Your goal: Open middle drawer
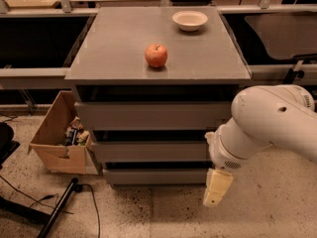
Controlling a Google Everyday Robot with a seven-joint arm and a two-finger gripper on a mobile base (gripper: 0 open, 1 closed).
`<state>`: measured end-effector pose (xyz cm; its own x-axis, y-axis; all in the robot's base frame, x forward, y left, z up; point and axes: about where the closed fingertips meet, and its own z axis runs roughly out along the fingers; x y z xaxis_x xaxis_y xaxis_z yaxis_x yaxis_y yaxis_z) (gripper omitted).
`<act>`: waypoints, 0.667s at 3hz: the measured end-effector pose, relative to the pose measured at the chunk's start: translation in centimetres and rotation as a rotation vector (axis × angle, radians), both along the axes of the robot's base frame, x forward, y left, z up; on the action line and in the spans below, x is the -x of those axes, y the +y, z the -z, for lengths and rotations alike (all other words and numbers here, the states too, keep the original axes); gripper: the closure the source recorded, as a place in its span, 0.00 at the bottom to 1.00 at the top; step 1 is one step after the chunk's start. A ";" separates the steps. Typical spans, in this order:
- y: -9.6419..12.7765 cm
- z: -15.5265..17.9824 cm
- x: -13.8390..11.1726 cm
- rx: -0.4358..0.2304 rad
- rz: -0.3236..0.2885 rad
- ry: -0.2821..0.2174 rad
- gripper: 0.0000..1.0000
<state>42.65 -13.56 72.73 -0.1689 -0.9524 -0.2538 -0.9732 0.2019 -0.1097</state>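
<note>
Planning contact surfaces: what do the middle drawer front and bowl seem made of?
The middle drawer front: perhaps matte grey laminate or painted board; flat, no glare. The bowl: probably glazed ceramic, pale, slight sheen. The pincer hangs before the cabinet's lower right corner.
</note>
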 end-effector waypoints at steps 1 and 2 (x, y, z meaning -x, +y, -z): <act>0.2 3.0 -1.5 0.017 -0.029 0.005 0.00; -0.1 8.9 -5.6 0.050 -0.081 -0.017 0.00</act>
<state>48.22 -13.61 63.87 -0.0869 -0.9743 -0.2079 -0.9840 0.1165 -0.1348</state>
